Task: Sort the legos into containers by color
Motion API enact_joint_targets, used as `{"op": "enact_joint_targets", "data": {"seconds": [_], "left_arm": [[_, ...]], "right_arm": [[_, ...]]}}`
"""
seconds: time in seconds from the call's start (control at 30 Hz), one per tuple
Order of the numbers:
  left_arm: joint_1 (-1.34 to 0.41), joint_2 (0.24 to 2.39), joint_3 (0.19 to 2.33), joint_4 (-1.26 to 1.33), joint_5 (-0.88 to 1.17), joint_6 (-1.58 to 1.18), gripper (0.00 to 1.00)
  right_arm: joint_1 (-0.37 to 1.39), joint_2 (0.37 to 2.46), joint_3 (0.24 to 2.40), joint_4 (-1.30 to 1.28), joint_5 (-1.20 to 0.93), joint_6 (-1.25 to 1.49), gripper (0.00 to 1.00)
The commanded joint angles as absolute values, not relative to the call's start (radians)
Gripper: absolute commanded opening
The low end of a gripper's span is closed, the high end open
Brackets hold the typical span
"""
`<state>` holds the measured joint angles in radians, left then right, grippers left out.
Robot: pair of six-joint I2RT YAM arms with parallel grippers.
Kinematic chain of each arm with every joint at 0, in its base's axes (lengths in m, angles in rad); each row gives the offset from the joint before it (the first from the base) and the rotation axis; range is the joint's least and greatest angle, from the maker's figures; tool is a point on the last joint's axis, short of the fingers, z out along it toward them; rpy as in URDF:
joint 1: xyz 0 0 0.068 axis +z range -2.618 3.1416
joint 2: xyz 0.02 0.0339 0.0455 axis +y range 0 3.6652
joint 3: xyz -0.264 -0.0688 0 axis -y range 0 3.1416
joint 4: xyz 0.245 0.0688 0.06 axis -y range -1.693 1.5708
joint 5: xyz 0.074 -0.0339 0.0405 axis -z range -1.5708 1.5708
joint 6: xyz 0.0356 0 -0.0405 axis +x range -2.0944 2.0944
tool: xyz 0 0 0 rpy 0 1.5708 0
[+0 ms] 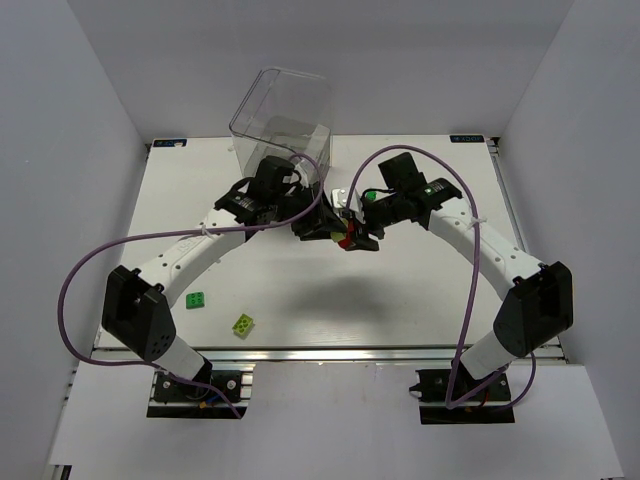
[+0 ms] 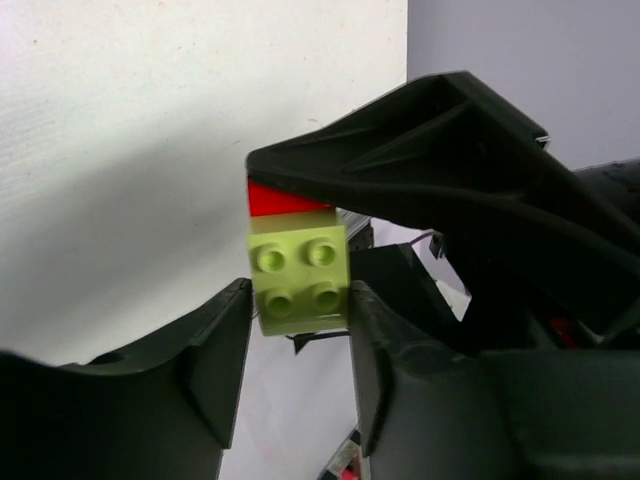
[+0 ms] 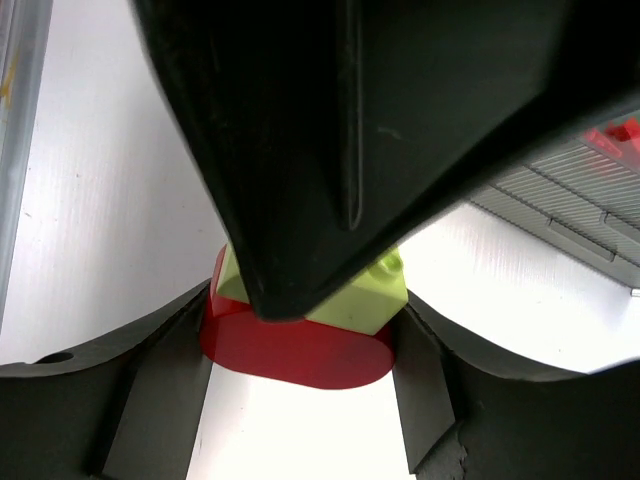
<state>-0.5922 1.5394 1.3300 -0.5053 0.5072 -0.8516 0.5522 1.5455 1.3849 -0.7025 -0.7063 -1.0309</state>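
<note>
The clear plastic box with the rounded top [image 1: 275, 105] is standing at the far edge of the white table [image 1: 420, 300]; whether any bricks are lying inside it I cannot tell. In front of it the two arms are meeting mid-table. The left gripper [image 2: 300, 315] is clamping narrowly on a yellow-green studded brick [image 2: 300, 275]; the right gripper [image 3: 298, 360] is pinching the red rounded piece [image 3: 290, 352] joined to that brick; the pair looks about to be pulled apart. A dark green brick [image 1: 197, 298] and a second yellow-green brick [image 1: 243, 324] are lying near the left arm's base, unsorted. By my judgement at least four pieces are waiting to go in, so much of the sorting is remaining.
</note>
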Motion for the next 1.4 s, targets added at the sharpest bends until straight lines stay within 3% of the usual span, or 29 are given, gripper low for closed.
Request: {"op": "enact_joint_targets", "data": {"seconds": [0.0, 0.27, 0.47, 1.1, 1.37], "left_arm": [[-0.597, 1.537, 1.374, -0.523, 0.491, -0.830, 0.51], [-0.606, 1.542, 1.382, -0.531, 0.483, -0.819, 0.20], [-0.606, 1.511, 1.405, -0.557, 0.433, -0.799, 0.09], [-0.597, 1.463, 1.330, -0.621, 0.420, -0.744, 0.06], [-0.597, 1.413, 1.143, -0.696, 0.354, -0.658, 0.06]], "right_arm": [[0.558, 1.529, 1.396, -0.678, -0.706, -1.025, 0.10], [0.555, 1.511, 1.361, -0.678, -0.693, -1.029, 0.08], [0.554, 1.488, 1.295, -0.681, -0.654, -1.065, 0.06], [0.542, 1.479, 1.135, -0.692, -0.508, -1.094, 0.05], [0.511, 1.531, 1.117, -0.727, -0.373, -1.085, 0.06]]}}
